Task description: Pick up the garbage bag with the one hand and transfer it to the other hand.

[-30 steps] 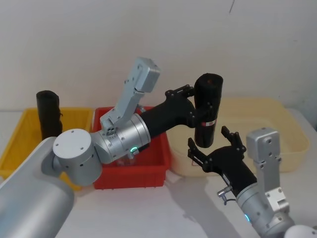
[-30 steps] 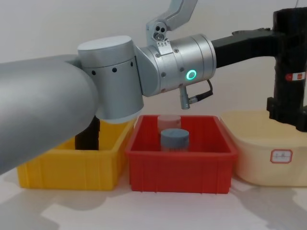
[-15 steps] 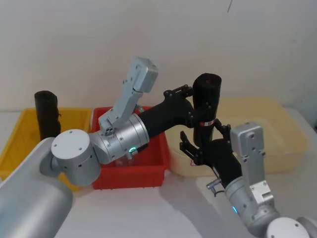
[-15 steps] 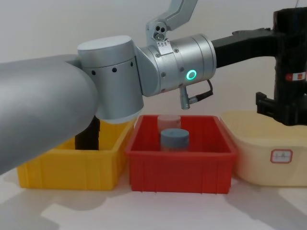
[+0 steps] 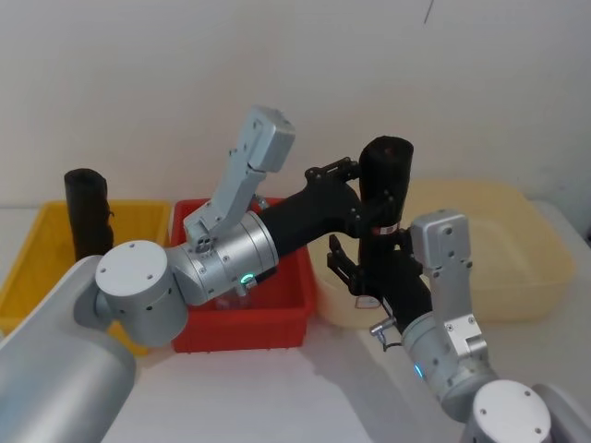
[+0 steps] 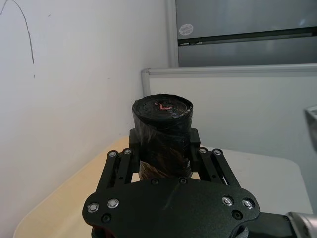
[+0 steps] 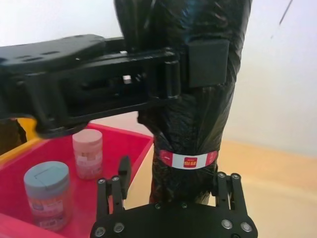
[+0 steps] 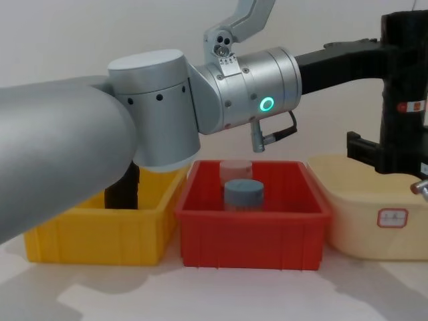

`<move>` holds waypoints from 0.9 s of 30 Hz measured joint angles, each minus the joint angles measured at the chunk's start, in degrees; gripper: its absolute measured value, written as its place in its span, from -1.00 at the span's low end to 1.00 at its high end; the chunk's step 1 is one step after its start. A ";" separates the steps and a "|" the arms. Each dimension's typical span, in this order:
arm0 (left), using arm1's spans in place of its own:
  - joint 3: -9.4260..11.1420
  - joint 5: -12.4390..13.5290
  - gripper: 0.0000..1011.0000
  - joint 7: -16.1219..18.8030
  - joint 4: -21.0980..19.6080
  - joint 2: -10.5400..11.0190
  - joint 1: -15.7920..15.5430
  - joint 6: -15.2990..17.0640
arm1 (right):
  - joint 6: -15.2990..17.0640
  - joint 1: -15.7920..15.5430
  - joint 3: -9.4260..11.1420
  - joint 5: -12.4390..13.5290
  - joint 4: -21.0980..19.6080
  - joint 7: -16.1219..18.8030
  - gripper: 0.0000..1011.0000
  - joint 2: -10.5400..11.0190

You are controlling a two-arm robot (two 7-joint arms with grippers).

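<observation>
In the head view, a yellow bin [image 5: 28, 268] holding a second black roll [image 5: 88, 214], a red bin [image 5: 286, 325] and a cream tub [image 5: 517, 249] stand in a row on the bench [image 5: 305, 397]. The left arm crosses above the red bin, and the left pincer [image 5: 365, 196] pinches the garbage bag [image 5: 388, 180] upright over the tub's near corner. The right pincer [image 5: 369, 269] rises beneath it, spread around the bag's lower end. In the left wrist view, both fingers [image 6: 132, 146] press the roll's sides below its flat top. In the right wrist view, the label band [image 7: 187, 159] sits just above the spread fingers [image 7: 122, 173], with a gap on one side; two jars [image 7: 47, 191] stand in the red bin. In the chest view, the bulky left forearm [image 8: 167, 107] hides much of the yellow bin, and the bag hangs at the right edge, above the tub.
</observation>
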 joint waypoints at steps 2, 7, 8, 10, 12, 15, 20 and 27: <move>0.00 0.00 0.04 0.00 0.00 0.00 0.00 0.00 | 0.77 0.41 0.31 0.36 0.43 0.03 0.69 -0.55; 0.00 0.00 0.04 0.01 0.00 0.00 0.00 0.00 | 1.94 1.08 1.10 1.14 1.10 0.10 0.40 -1.53; 0.00 0.00 0.04 0.00 0.00 0.00 0.00 0.00 | 2.09 1.13 1.20 1.26 1.16 0.11 0.32 -1.63; 0.00 0.00 0.04 0.01 0.00 0.00 0.00 0.00 | 2.31 1.20 1.41 1.42 1.23 0.12 0.20 -1.85; 0.00 0.00 0.04 0.01 0.00 0.00 -0.01 0.00 | 2.59 1.23 1.72 1.66 1.24 0.12 0.08 -2.18; 0.00 0.00 0.04 0.00 0.00 0.00 -0.01 -0.01 | 2.92 1.21 2.07 1.96 1.20 0.13 -0.03 -2.55; 0.00 -0.01 0.08 -0.03 0.00 -0.01 -0.01 -0.01 | 3.32 0.86 2.61 2.38 0.75 0.14 -0.09 -3.03; 0.00 -0.01 0.46 -0.03 0.00 0.00 -0.01 -0.01 | 3.74 0.18 3.36 2.82 -0.43 0.31 -0.09 -3.63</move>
